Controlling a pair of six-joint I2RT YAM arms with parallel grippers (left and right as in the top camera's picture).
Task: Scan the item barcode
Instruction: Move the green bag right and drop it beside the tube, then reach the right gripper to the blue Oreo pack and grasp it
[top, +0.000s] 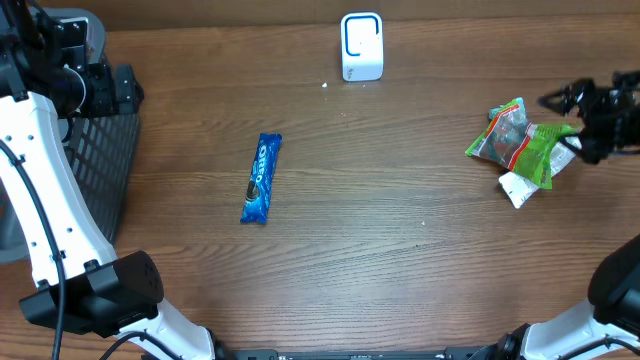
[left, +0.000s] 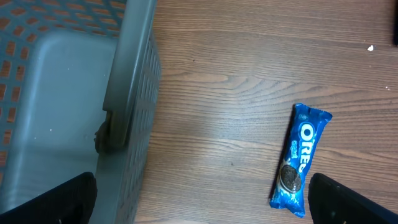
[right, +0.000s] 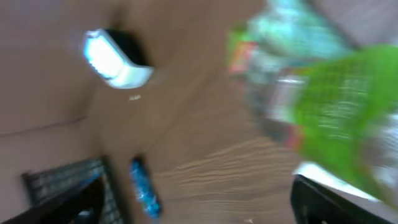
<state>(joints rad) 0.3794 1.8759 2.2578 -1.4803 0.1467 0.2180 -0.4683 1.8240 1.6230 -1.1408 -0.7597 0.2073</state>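
Oreo pack (top: 261, 178): laid flat and alone near the middle of the wood-grain table (top: 400, 250), well apart from both grippers. It is a long, slim pack of glossy blue film with crimped ends, and is judged easy to pinch across its width.
Basket (top: 105, 150): set at the left edge, with dark mesh walls and a grey moulded rim. It is probably meant to receive scanned goods.
Packet pile (top: 520, 145): green, red and white crinkled film packets are heaped and overlapping at the right. They are loose and slippery, so shifting is expected on contact.
Right gripper (right: 196, 202): held just beside the pile. In a blurred wrist view the fingers are seen spread wide, with nothing pinched.
Left gripper (left: 202, 205): held over the basket rim with fingers spread wide and nothing between them. It is judged to be kept out of the way.
Scanner (top: 361, 45): a white, rounded box stood upright at the far edge, so that a barcode can be presented to it.
Task item: either the Oreo pack or a packet from the pile, and which one cannot be told. Nothing is held at the scanner.
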